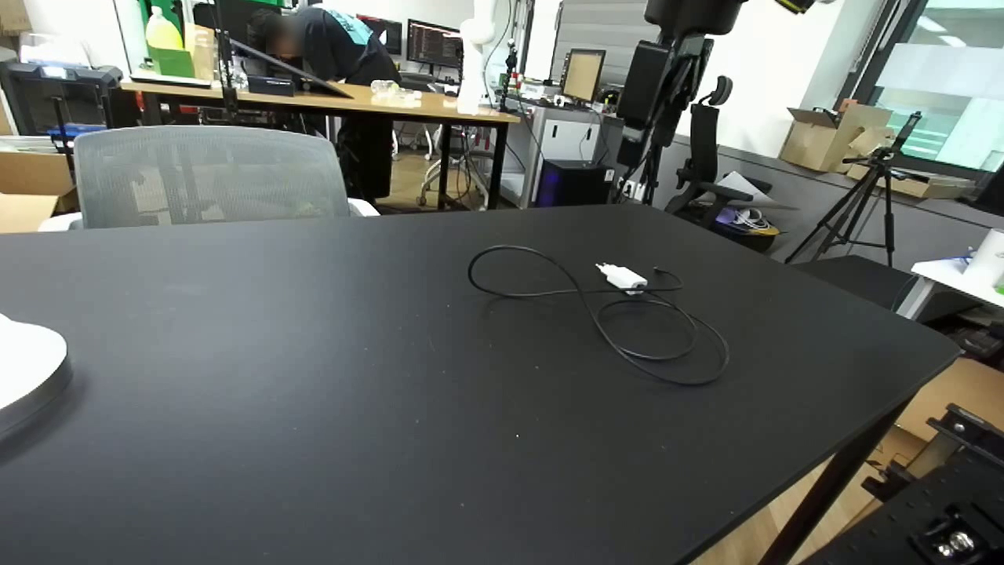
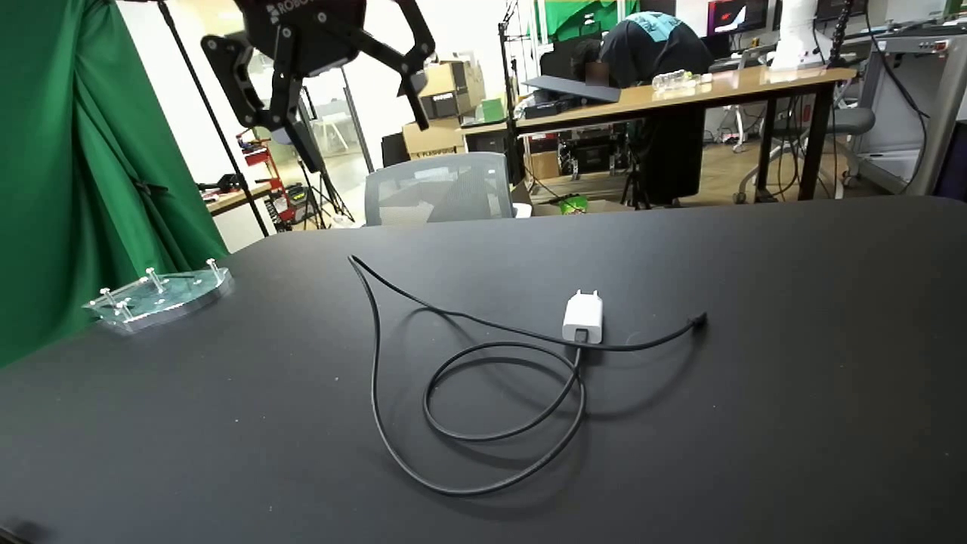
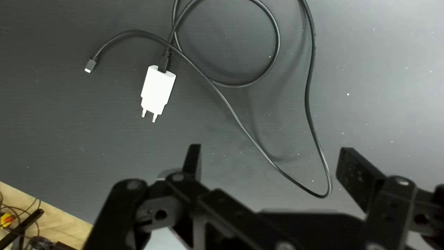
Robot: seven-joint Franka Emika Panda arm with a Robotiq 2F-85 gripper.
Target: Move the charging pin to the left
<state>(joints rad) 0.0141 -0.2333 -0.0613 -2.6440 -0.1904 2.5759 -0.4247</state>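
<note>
And it's black on black here, my gripper (image 3: 272, 156), the cable (image 3: 234, 86) and the pale-flecked table (image 1: 314, 353), with the charger block (image 3: 158, 90) bright white, the charging pin (image 3: 91, 65) dark grey, pale-tipped, and the curtain (image 2: 75, 166) green!

I had 1 gripper (image 3: 272, 167) w/ 2 fingers (image 3: 359, 178). On 1 table (image 1: 259, 377) I counted 1 cable (image 3: 313, 40), 1 free pin (image 3: 91, 65) & 1 block (image 3: 158, 90) w/ 2 prongs (image 3: 154, 117). In an exterior view there was also 1 plate (image 2: 181, 306) w/ 4 bolts (image 2: 154, 279), as far as I cd. see. In both exterior views I got 1 mesh chair (image 1: 212, 169) & 1 person (image 1: 337, 51). Further back, in an exterior view, I made out min. 3 monitors (image 1: 583, 76), 1 black chair (image 1: 704, 141) & 1 tripod (image 1: 880, 169).
</note>
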